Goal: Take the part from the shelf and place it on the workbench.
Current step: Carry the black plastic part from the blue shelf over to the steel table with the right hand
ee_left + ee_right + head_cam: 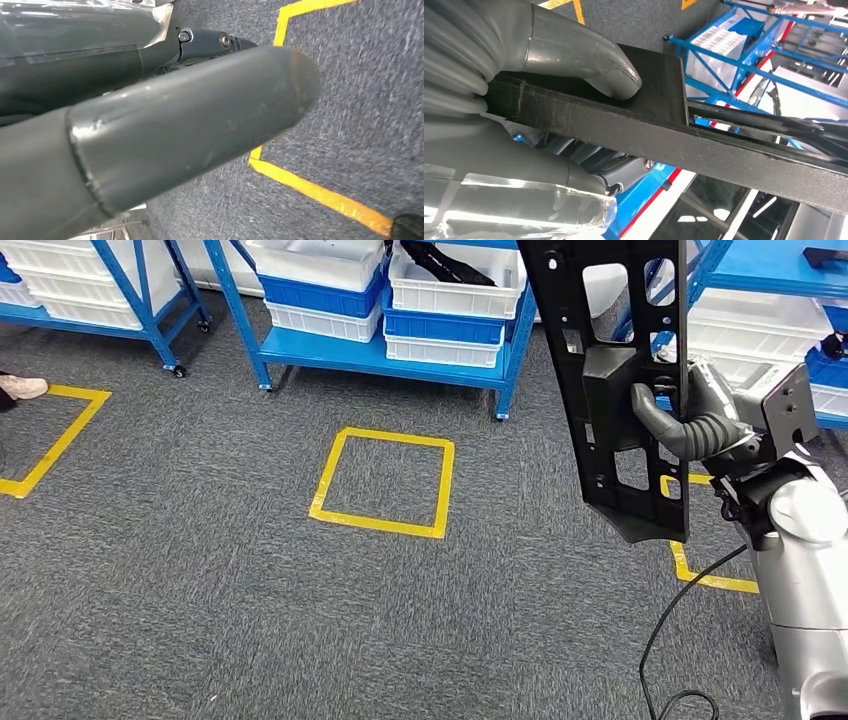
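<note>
A long black plastic part (610, 390) with several cut-outs stands upright in front of the shelf, held off the floor. My right hand (690, 425) grips it about halfway up, with the grey thumb hooked over its front face. Close up, the thumb (579, 55) presses on the flat side of the part (724, 145) and the fingers clamp it from the other side. My left hand (175, 130) hangs over the grey carpet with its thick thumb stretched out and nothing in it.
Blue shelves (380, 352) with white and blue bins (440, 290) run along the back. A yellow tape square (382, 480) marks the carpet in the middle, and another yellow mark (710, 578) lies under my right arm. A black cable (680, 640) trails there. A person's shoe (20, 387) shows at the far left.
</note>
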You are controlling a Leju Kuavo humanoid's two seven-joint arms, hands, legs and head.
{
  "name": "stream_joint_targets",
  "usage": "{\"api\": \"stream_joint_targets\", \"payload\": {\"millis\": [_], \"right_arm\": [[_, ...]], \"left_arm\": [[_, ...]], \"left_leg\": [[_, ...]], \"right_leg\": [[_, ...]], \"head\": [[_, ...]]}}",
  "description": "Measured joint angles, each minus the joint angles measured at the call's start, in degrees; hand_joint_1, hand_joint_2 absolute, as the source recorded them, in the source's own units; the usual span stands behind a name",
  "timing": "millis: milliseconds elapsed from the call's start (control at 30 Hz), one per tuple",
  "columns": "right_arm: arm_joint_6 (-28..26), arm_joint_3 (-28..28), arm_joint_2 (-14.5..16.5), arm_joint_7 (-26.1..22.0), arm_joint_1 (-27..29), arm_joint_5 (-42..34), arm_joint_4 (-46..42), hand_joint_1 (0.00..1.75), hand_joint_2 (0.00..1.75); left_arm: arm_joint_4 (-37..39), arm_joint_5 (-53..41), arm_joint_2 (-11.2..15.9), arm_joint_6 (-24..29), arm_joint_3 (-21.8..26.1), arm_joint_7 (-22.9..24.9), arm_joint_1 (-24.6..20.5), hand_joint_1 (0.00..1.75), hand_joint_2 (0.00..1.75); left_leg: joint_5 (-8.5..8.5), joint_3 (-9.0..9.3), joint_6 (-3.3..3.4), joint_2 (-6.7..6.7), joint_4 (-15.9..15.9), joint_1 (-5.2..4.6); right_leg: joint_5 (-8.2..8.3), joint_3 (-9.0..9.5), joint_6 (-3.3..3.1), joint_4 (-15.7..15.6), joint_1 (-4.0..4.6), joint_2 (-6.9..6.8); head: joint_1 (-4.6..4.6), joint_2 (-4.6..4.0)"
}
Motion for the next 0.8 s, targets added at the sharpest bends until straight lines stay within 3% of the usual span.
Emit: {"api": "stream_joint_targets", "payload": {"millis": [67, 133, 167, 200, 267, 300, 333, 367, 400, 433, 500, 533, 567, 633, 700, 733, 800], "right_arm": [[-0.38, -0.82, -0.06, -0.01, 1.52, 0.37, -1.20, 1.75, 1.75], [-0.48, -1.75, 0.03, 0.02, 3.13, 0.76, -2.26, 1.75, 1.75], [-0.48, -2.08, 0.12, 0.05, 3.75, 0.89, -2.63, 1.75, 1.75], [-0.48, -2.33, 0.22, 0.09, 4.32, 0.99, -2.96, 1.75, 1.75], [-0.46, -2.73, 0.41, 0.14, 5.07, 1.15, -3.56, 1.75, 1.75], [-0.45, -2.88, 0.51, 0.15, 5.30, 1.20, -3.77, 1.75, 1.75], [-0.45, -2.99, 0.60, 0.16, 5.49, 1.27, -3.87, 1.75, 1.75], [-0.44, -3.07, 0.67, 0.17, 5.70, 1.33, -3.94, 1.75, 1.75], [-0.44, -3.14, 0.72, 0.17, 5.89, 1.38, -3.97, 1.75, 1.75], [-0.44, -3.23, 0.73, 0.17, 6.03, 1.44, -4.06, 1.75, 1.75], [-0.44, -3.56, 0.69, 0.17, 6.10, 1.52, -4.42, 1.75, 1.75], [-0.45, -3.79, 0.66, 0.17, 6.08, 1.58, -4.66, 1.75, 1.75], [-0.48, -4.07, 0.61, 0.17, 6.16, 1.74, -4.93, 1.75, 1.75], [-0.59, -4.89, 0.40, 0.18, 7.35, 2.14, -5.76, 1.75, 1.75], [-0.51, -6.60, 0.11, 0.20, 10.46, 2.56, -7.45, 1.75, 1.75], [-0.32, -7.85, 0.01, 0.19, 12.30, 2.69, -8.52, 1.75, 1.75], [0.32, -10.43, -0.10, 0.11, 15.44, 2.81, -10.54, 1.75, 1.75]], "left_arm": [[0.00, -0.67, -0.02, -0.52, 0.00, -0.37, 0.15, 0.00, 0.00], [0.00, -1.07, 0.00, -0.82, 0.00, -0.56, 0.43, 0.00, 0.00], [0.00, -1.20, 0.00, -0.88, 0.00, -0.59, 0.57, 0.00, 0.00], [0.00, -1.23, 0.01, -0.90, 0.00, -0.59, 0.69, 0.00, 0.00], [0.00, -1.23, 0.03, -0.91, 0.01, -0.60, 0.76, 0.00, 0.00], [0.00, -1.23, 0.05, -0.91, 0.01, -0.60, 0.76, 0.00, 0.00], [0.00, -1.23, 0.08, -0.91, 0.01, -0.61, 0.75, 0.00, 0.00], [0.00, -1.23, 0.09, -0.91, 0.01, -0.61, 0.73, 0.00, 0.00], [0.00, -1.23, 0.10, -0.91, 0.01, -0.61, 0.72, 0.00, 0.00], [0.00, -1.23, 0.11, -0.91, 0.01, -0.61, 0.71, 0.00, 0.00], [0.00, -1.24, 0.10, -0.91, -0.01, -0.61, 0.62, 0.00, 0.00], [0.00, -1.26, 0.09, -0.91, -0.02, -0.63, 0.57, 0.00, 0.00], [0.00, -1.39, 0.09, -1.00, -0.04, -0.71, 0.52, 0.00, 0.00], [0.00, -1.93, 0.12, -1.49, -0.16, -0.96, 0.53, 0.00, 0.00], [-0.01, -2.76, 0.25, -2.31, -0.32, -1.32, 0.57, 0.00, 0.00], [-0.02, -3.09, 0.33, -2.72, -0.39, -1.48, 0.58, 0.00, 0.00], [-0.02, -3.50, 0.50, -3.33, -0.57, -1.72, 0.59, 0.00, 0.00]], "left_leg": [[1.23, -0.21, -0.68, -0.14, -0.28, -0.06], [1.73, -0.52, -1.38, -0.27, -0.57, 0.00], [0.38, -1.01, -1.72, -0.33, 0.09, 0.10], [-2.12, -1.69, -2.06, -0.39, 1.77, 0.20], [-8.76, -3.36, -2.66, -0.45, 8.49, 0.48], [-10.81, -3.98, -2.96, -0.47, 12.42, 0.60], [-11.39, -4.09, -3.20, -0.47, 15.50, 0.74], [-10.70, -3.36, -3.39, -0.47, 16.82, 0.90], [-9.34, -1.57, -3.56, -0.46, 16.02, 1.10], [-8.10, 1.18, -3.74, -0.46, 13.28, 1.36], [-8.29, 6.81, -3.89, -0.66, 5.92, 1.56], [-8.95, 8.27, -3.71, -0.79, 3.51, 1.48], [-9.48, 8.72, -3.29, -0.92, 2.35, 1.17], [-8.74, 8.01, -1.77, -0.92, 1.94, 0.71], [-7.38, 6.97, -0.02, -0.85, 1.43, 0.56], [-6.61, 6.16, 0.61, -0.81, 1.28, 0.57], [-5.08, 4.19, 1.10, -0.77, 1.27, 0.37]], "right_leg": [[-1.70, 3.03, -1.41, -5.48, 0.67, -0.01], [-0.96, 2.22, -2.64, -5.72, 0.40, -0.14], [-0.28, 1.60, -3.43, -5.66, 0.10, -0.23], [0.52, 0.95, -4.21, -5.72, -0.26, -0.31], [2.10, -0.45, -5.08, -5.63, -0.41, -0.36], [2.80, -1.19, -5.08, -5.51, -0.36, -0.35], [3.47, -2.05, -4.91, -5.33, -0.35, -0.34], [4.01, -2.95, -4.64, -5.06, -0.38, -0.35], [4.45, -3.86, -4.35, -4.68, -0.47, -0.35], [4.79, -4.73, -4.04, -4.18, -0.56, -0.36], [5.28, -6.36, -3.43, -2.94, -0.42, -0.35], [5.56, -6.93, -3.00, -2.47, -0.18, -0.36], [5.94, -7.36, -2.45, -2.28, 0.07, -0.36], [6.57, -7.76, -1.26, -2.30, 0.09, -0.38], [4.31, -8.85, -1.10, -0.50, -0.24, -0.31], [1.74, -9.83, -1.39, 2.03, -0.39, -0.24], [-3.36, -11.92, -1.65, 9.26, -0.35, -0.12]], "head": [[-0.06, 0.00], [-0.25, 0.00], [-0.37, 0.00], [-0.55, 0.00], [-0.83, 0.00], [-0.90, 0.00], [-0.93, 0.00], [-0.94, 0.00], [-0.96, 0.00], [-0.99, 0.00], [-1.03, 0.00], [-0.94, 0.00], [-0.86, 0.01], [-0.71, 0.01], [-0.56, 0.00], [-0.35, 0.00], [0.11, 0.00]]}}
